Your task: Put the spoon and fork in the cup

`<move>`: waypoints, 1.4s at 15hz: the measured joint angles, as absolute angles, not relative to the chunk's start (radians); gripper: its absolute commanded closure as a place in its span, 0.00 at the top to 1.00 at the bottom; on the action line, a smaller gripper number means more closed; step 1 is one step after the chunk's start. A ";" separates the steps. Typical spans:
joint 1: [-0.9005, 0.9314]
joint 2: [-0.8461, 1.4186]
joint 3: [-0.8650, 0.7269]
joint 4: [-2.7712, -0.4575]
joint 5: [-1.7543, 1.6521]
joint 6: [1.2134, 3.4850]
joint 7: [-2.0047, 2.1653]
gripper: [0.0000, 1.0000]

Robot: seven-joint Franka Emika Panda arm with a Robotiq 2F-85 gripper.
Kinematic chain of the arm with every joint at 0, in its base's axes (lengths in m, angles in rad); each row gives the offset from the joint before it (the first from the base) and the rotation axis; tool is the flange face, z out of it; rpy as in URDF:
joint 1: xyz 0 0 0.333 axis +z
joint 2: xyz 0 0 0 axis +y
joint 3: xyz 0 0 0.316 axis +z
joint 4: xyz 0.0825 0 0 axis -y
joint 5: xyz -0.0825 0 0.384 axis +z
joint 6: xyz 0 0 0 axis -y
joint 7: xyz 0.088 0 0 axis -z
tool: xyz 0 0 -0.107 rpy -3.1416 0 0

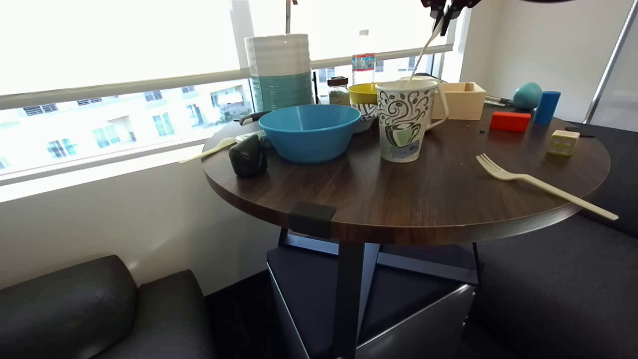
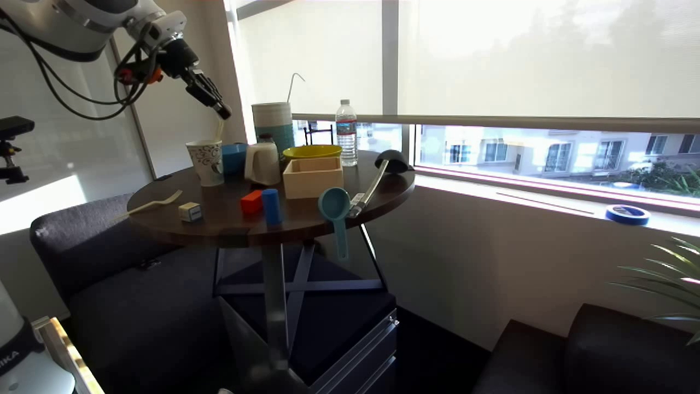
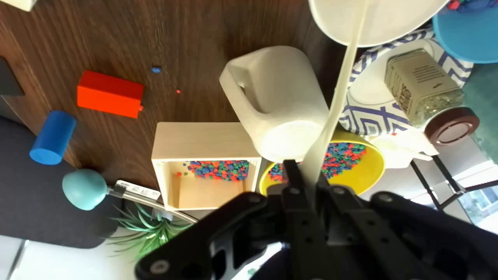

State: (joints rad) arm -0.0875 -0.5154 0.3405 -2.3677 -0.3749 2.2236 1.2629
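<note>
The white cup point(image 1: 401, 119) with the dark scribbled pattern stands upright on the table in both exterior views point(image 2: 206, 164). Its mouth shows at the top of the wrist view point(image 3: 328, 21). My gripper point(image 3: 309, 167) is shut on the spoon point(image 3: 337, 101) at its wide end, above the cup. The spoon slants down in both exterior views point(image 1: 436, 32), point(image 2: 220, 130), and its thin handle end reaches into the cup's mouth. The bowl end is partly hidden by my fingers. The fork point(image 1: 518, 177) lies on the table right of the cup, its handle past the edge point(image 2: 158, 202).
A white jug point(image 3: 280, 89) and a wooden box point(image 3: 194, 142) stand beside the cup. A blue bowl point(image 1: 309, 142), a yellow bowl point(image 3: 369, 167), a red block point(image 3: 111, 94) and a blue cylinder point(image 3: 53, 137) are near. Another pale utensil point(image 1: 217, 148) overhangs the table's far-left edge.
</note>
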 measured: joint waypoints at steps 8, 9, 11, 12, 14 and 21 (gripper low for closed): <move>-0.013 -0.519 0.350 -2.428 -0.426 2.284 1.188 0.02; 0.000 -0.522 0.350 -2.437 -0.426 2.284 1.172 0.32; 0.021 -0.526 0.350 -2.453 -0.426 2.285 1.150 0.40; 0.026 -0.529 0.350 -2.460 -0.426 2.288 1.145 0.46; 0.027 -0.538 0.347 -2.463 -0.426 2.303 1.146 0.60; -0.012 -0.615 0.243 -2.462 -0.315 2.280 1.194 1.00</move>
